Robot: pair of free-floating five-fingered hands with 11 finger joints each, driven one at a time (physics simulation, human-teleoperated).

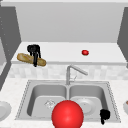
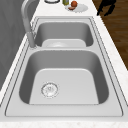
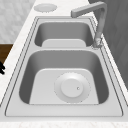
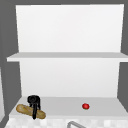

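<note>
At left on the shelf, the left hand (image 1: 34, 51) clamps the baguette (image 1: 25, 58); lower right, the right hand (image 1: 104, 115) hangs curled, holding nothing.

A loaf (image 1: 31, 59) is laid at the left end of the shelf (image 1: 105, 51) behind the sink (image 1: 25, 97), with the left hand (image 1: 34, 51) set upon it — a tomato (image 1: 85, 52) is placed well to its right. A plate (image 3: 72, 87) is seated in the right basin. The right hand (image 1: 104, 115) is held at the sink's front right corner, and a ball (image 1: 67, 114) is seen before the divider.
</note>
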